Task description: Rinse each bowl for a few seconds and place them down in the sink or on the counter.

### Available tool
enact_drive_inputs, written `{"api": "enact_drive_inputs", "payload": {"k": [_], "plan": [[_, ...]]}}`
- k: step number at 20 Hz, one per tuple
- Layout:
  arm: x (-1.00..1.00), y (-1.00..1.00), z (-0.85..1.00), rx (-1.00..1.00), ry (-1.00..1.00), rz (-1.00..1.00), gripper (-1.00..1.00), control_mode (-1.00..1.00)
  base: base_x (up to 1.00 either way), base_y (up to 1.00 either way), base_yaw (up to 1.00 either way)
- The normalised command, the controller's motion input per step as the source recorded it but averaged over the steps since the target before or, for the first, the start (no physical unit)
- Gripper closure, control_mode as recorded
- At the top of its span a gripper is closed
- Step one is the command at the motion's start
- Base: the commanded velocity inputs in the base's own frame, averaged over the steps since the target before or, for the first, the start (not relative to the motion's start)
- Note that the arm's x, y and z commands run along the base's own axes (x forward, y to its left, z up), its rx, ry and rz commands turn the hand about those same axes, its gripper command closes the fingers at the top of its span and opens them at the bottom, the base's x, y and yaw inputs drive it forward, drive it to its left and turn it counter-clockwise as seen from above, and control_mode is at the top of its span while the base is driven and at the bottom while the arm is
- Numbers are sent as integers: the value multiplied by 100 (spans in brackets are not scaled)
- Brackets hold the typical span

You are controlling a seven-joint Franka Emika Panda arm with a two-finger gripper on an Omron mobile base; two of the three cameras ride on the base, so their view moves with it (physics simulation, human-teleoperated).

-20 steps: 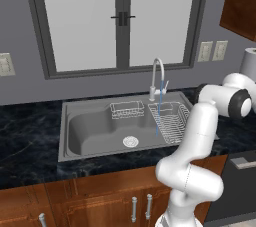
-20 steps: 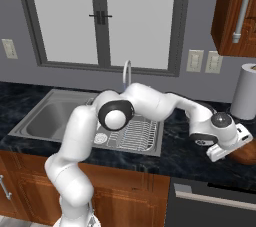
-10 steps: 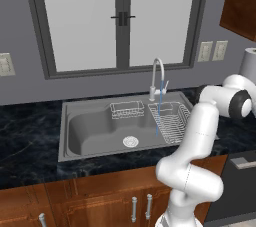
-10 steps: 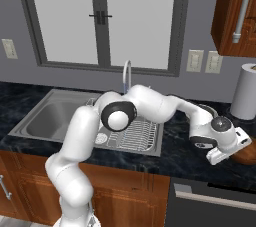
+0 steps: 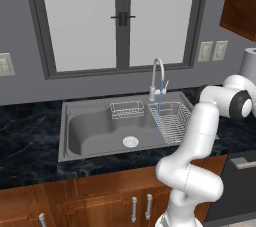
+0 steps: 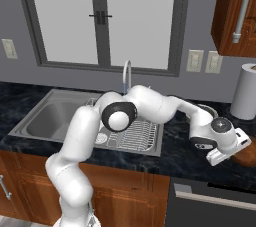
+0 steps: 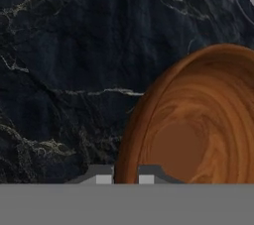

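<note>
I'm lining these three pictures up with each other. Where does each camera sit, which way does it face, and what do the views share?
Left base view: behind the arm's left, facing the sink and faucet; white arm at lower right.
Right base view: behind its right, facing the counter right of the sink; arm reaching to the gripper at the wooden bowl.
Hand view: on the hand, looking down; fingertips straddle the bowl's rim.
Both base views share sink, faucet, window.
</note>
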Motion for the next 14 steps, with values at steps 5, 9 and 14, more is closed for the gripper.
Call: {"api": "enact_drive_inputs", "payload": {"k": [5,9,14], "plan": [[-15,0,13,0,0,4,100,-100,0,0,0],[-34,0,42,3,-1,8,100,-100,0,0,0],[-42,0,50,0,-6,11,100,-100,0,0,0]]}}
